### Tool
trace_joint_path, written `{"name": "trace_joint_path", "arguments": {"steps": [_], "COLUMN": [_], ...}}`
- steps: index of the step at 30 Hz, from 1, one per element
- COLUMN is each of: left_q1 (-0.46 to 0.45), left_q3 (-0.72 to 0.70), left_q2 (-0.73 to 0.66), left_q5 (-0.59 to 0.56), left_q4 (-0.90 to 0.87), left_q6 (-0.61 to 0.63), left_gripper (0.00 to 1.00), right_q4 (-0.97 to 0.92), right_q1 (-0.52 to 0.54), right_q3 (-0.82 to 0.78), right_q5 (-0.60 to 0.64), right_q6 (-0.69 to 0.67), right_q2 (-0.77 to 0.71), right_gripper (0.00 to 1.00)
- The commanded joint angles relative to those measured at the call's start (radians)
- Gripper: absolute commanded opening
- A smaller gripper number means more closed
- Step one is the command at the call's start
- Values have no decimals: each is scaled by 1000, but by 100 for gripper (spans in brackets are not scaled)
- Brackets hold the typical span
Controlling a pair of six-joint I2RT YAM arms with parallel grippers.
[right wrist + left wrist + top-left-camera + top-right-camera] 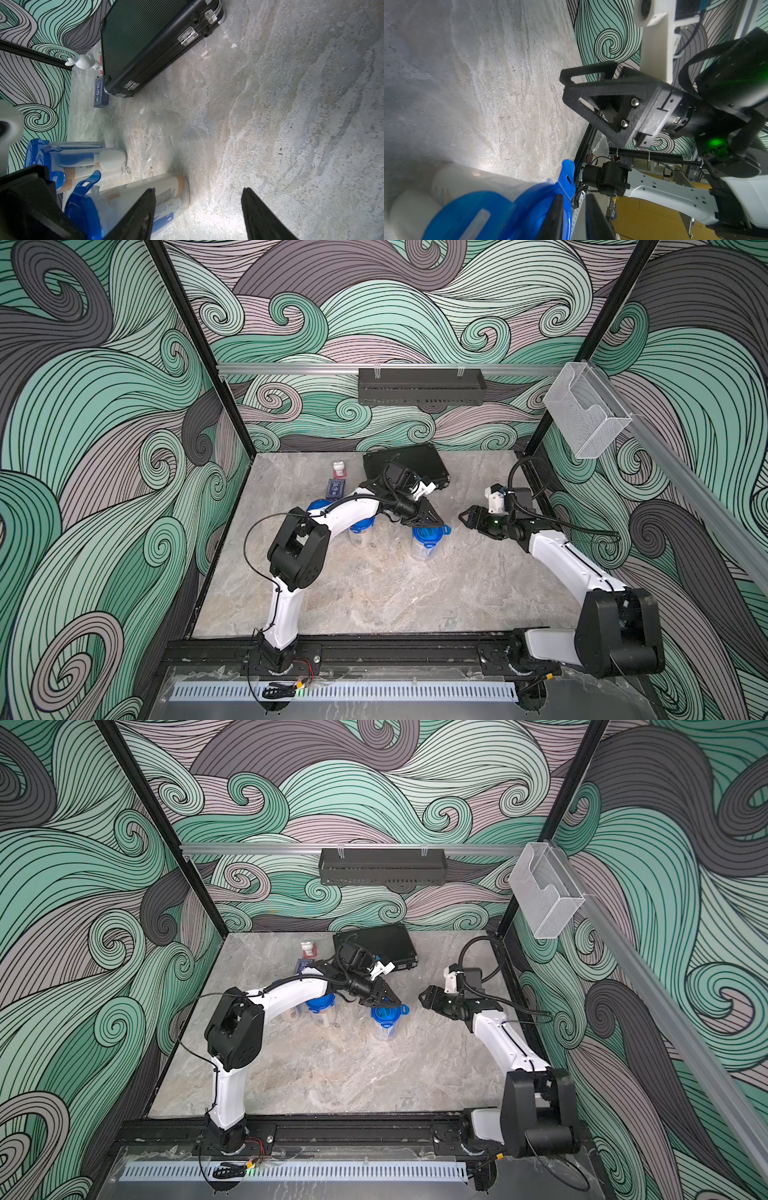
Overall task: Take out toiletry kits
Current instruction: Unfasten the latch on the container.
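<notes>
Left tool (432, 519) just over tumbler lid (424, 535)

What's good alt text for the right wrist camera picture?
Open right gripper over a marble table, near clear tumblers with blue lids holding a toothbrush and tubes. Beyond lie a closed black ribbed briefcase and a dark-blue box.

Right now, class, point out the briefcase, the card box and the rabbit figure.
briefcase (419, 460): in a top view, ribbed lid.
card box (335, 489): in a top view, top face.
rabbit figure (83, 61): right wrist view, body.
</notes>
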Motion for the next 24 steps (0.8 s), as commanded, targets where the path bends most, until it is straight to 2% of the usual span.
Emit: {"name": "trace_joint_path", "arguments": {"steps": [1,11,17,24], "left_q1": [-12,-8,-1,9], "left_q3": [-42,-114,-191,-250], "left_q2": [-15,-11,-5,12], "left_q5": [-4,-15,-21,-22], "left_q4": [27,56,114,164], "left_q6": [-24,-15,-25,-38], "left_gripper": [22,22,19,18], "right_q4": [-17,-23,-22,35], "right_q1": [-2,-2,-2,-1], "right_q3": [0,-3,-25,-93], "right_q5": [6,1,-18,-83], "right_q6": [4,11,12,48], "right_q2": [7,-23,-142,-289], "right_gripper": [67,66,66,61]}}
